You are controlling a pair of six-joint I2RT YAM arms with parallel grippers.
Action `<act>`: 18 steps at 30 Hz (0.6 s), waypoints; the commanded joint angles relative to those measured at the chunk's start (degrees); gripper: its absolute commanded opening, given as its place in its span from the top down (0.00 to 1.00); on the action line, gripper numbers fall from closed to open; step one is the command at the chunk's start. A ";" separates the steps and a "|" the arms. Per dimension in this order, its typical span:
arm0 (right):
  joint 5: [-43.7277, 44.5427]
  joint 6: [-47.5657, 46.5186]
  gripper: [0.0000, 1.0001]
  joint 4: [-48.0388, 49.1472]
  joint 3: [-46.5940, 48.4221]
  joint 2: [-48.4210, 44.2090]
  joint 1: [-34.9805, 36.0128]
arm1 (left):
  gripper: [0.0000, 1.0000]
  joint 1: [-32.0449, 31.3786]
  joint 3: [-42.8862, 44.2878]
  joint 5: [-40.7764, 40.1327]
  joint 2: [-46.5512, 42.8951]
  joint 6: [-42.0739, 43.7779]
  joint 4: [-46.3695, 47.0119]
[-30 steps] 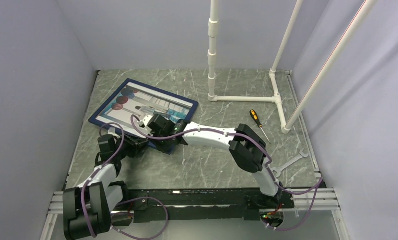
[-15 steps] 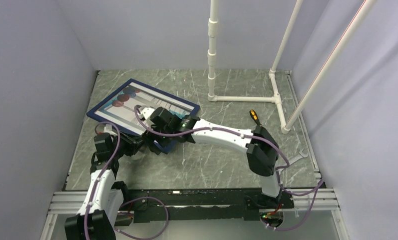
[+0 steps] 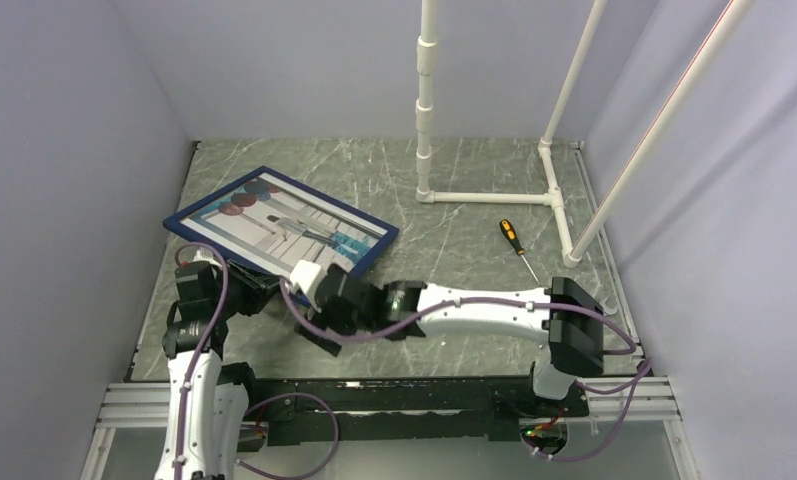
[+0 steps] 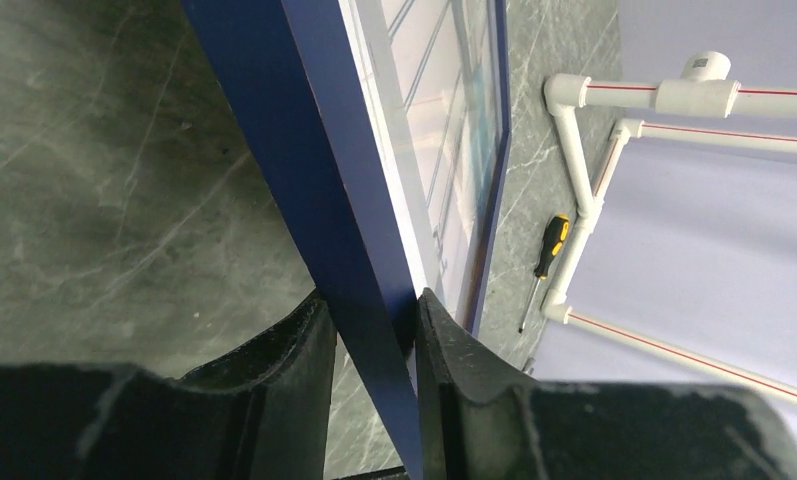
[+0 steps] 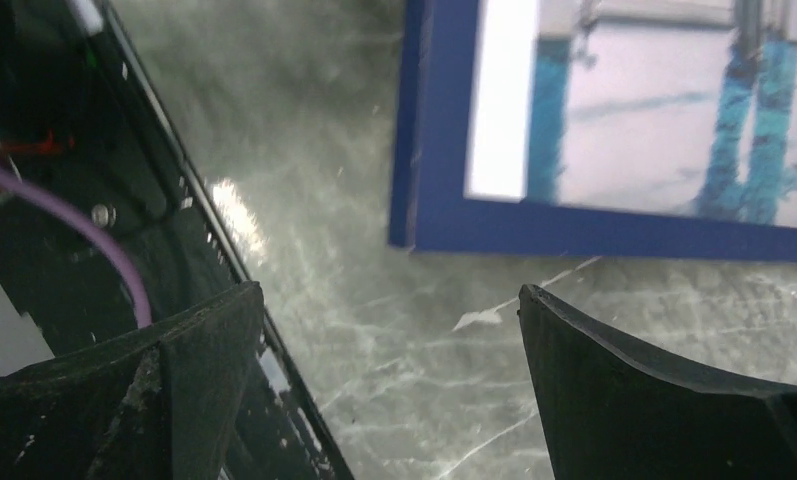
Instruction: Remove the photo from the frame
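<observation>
The navy frame (image 3: 332,198) is held up off the table at the left with the photo (image 3: 274,215) still inside it, picture side up. My left gripper (image 3: 257,291) is shut on the frame's near-left edge. In the left wrist view the blue border (image 4: 274,120) runs between both fingers, and the photo's white margin (image 4: 399,170) shows beside it. My right gripper (image 3: 314,318) hangs open just off the frame's near corner, touching nothing. In the right wrist view only marble lies between its fingers (image 5: 384,291), with the frame's corner (image 5: 424,220) and a strip of the photo (image 5: 654,110) ahead.
A yellow-and-black screwdriver (image 3: 514,240) lies right of centre. A white pipe stand (image 3: 484,197) occupies the back right. The black base rail (image 3: 404,385) runs along the near edge, close to my right gripper's left finger (image 5: 189,330). Grey walls close in both sides.
My right gripper has opened, let go of the frame and drawn back toward the near edge. The left arm has pulled the frame leftward, still shut on its edge.
</observation>
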 commanded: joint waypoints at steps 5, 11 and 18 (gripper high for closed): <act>21.04 -9.79 0.00 12.62 -9.47 -5.42 10.10 | 1.00 -0.23 7.73 -7.05 -5.25 5.47 -12.85; 37.30 -19.53 0.00 21.48 -9.12 -1.18 13.26 | 1.00 -0.24 12.11 -7.51 -5.51 6.81 -16.28; 35.70 -27.70 0.04 27.38 -7.12 2.33 14.14 | 1.00 -0.25 16.38 -7.69 -4.49 8.45 -18.85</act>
